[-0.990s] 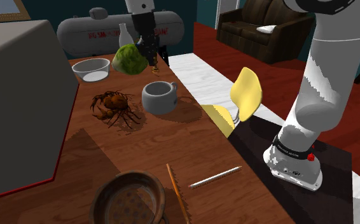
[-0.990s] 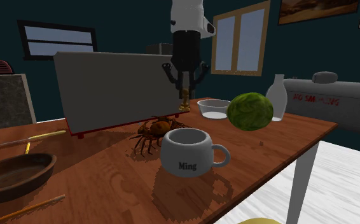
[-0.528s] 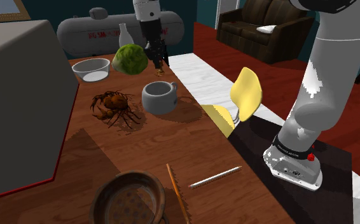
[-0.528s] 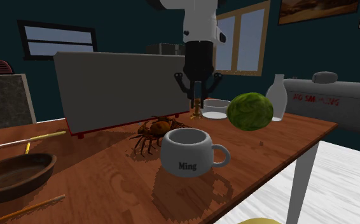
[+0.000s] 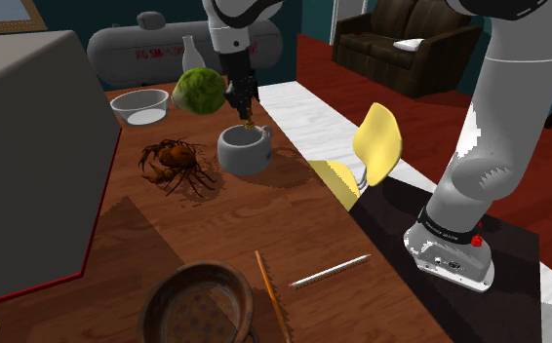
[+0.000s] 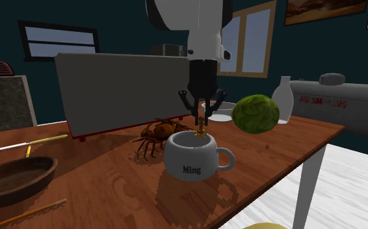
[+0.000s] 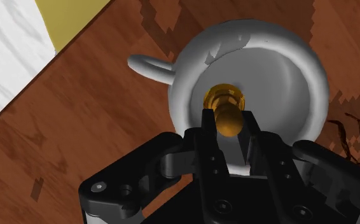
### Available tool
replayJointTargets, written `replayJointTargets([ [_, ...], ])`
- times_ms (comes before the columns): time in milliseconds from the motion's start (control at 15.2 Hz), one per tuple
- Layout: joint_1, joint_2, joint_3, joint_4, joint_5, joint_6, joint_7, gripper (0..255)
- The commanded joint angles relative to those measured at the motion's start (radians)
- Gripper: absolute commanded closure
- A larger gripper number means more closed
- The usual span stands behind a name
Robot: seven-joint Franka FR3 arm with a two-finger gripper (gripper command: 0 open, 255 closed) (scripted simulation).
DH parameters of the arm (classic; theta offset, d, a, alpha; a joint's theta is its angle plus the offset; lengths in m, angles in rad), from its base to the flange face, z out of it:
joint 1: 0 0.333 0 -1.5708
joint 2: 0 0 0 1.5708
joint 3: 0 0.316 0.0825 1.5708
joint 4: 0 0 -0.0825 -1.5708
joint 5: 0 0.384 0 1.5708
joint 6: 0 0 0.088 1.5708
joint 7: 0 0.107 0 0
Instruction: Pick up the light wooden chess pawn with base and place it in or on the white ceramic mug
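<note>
One wooden table (image 5: 216, 224) carries a white mug (image 7: 287, 70) (lettered "Ming" on its side). Directly over its mouth hangs the black gripper (image 6: 201, 119), jaws clamped on the golden-brown chess pawn (image 7: 226, 116), base downward over the hollow.

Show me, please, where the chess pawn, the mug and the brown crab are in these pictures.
chess pawn (image 7: 227, 120), wrist view, on its round head.
mug (image 6: 189, 153), second exterior view, on its outer wall, above the lettering.
brown crab (image 5: 172, 156), shoulder view, on its body.
</note>
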Motion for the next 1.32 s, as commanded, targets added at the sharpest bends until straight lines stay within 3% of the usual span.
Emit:
replayJointTargets([
  [0,0.001,0.005,0.000,-0.021,-0.002,0.026,0.002,255],
  [594,0.001,0.006,0.000,-0.032,-0.002,0.038,0.003,255],
  [660,0.001,0.006,0.000,-0.032,-0.002,0.038,0.003,0],
  [990,0.001,0.006,0.000,-0.032,-0.002,0.038,0.003,0],
  [1254,0.006,0.020,0.002,0.112,-0.005,-0.093,0.004,0],
])
